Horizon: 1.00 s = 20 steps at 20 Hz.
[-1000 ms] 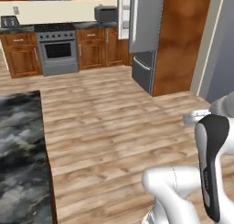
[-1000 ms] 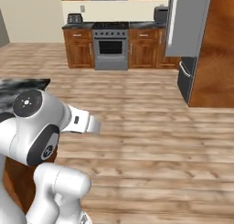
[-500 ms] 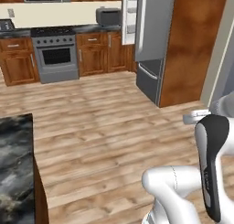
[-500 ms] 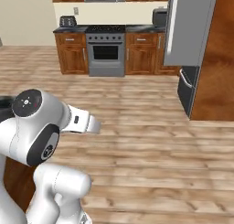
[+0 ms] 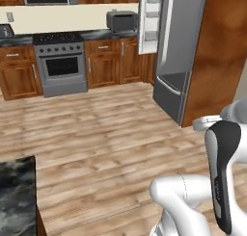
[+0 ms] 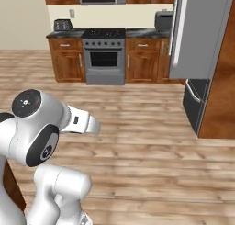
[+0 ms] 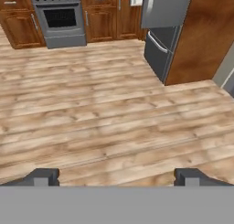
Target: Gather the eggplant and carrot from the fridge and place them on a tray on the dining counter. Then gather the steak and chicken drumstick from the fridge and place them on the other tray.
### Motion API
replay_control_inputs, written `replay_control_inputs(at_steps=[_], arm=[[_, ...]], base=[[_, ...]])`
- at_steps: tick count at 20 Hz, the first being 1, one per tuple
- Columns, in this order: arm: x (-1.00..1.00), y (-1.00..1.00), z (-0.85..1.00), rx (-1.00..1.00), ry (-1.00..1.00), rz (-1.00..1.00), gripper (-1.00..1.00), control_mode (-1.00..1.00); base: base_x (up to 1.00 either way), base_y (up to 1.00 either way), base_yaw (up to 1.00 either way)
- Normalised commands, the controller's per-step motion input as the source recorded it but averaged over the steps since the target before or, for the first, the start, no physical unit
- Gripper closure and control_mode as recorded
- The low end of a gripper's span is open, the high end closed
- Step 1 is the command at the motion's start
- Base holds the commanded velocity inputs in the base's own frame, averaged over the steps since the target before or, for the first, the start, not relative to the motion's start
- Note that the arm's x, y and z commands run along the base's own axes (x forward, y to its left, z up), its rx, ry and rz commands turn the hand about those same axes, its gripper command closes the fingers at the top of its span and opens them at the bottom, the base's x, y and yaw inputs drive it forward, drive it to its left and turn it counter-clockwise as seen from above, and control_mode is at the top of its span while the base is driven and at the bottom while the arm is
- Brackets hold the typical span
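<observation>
The grey fridge [image 5: 181, 47] stands ahead on the right, with one upper door swung open and white door shelves [image 5: 150, 18] showing. It also appears in the right base view as the fridge [image 6: 197, 31], and its lower drawer [image 7: 157, 51] shows in the hand view. My gripper [image 7: 117, 177] is open with nothing between its fingertips [image 7: 43, 176], and it hangs over bare wooden floor well short of the fridge. A corner of the dining counter [image 5: 14, 196] shows at the lower left. The eggplant, carrot, steak, chicken drumstick and trays are out of view.
A steel oven range [image 5: 60, 66] sits among brown cabinets [image 5: 103, 61] along the back wall. A small oven [image 5: 121, 20] and a toaster [image 6: 62, 25] rest on the dark worktop. A tall wood panel [image 5: 219, 61] flanks the fridge. Wooden floor [image 5: 106, 134] lies between.
The whole picture has shifted, so the base has moved. The fridge and range look nearer and larger, and the dining counter has slid toward the lower left corner. The gripper stays open.
</observation>
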Motion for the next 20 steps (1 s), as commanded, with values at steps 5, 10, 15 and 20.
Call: replay_control_inputs(at_steps=[5,10,15,20], arm=[[0.00,0.00,0.00,0.00,0.00,0.00,-1.00,1.00],[0.00,0.00,0.00,0.00,0.00,0.00,-1.00,1.00],[0.00,0.00,0.00,0.00,0.00,0.00,-1.00,1.00],[0.00,0.00,0.00,0.00,0.00,0.00,-1.00,1.00]], base=[[1.00,0.11,0.00],[1.00,0.10,0.00],[1.00,0.10,0.00],[1.00,0.09,-0.11]])
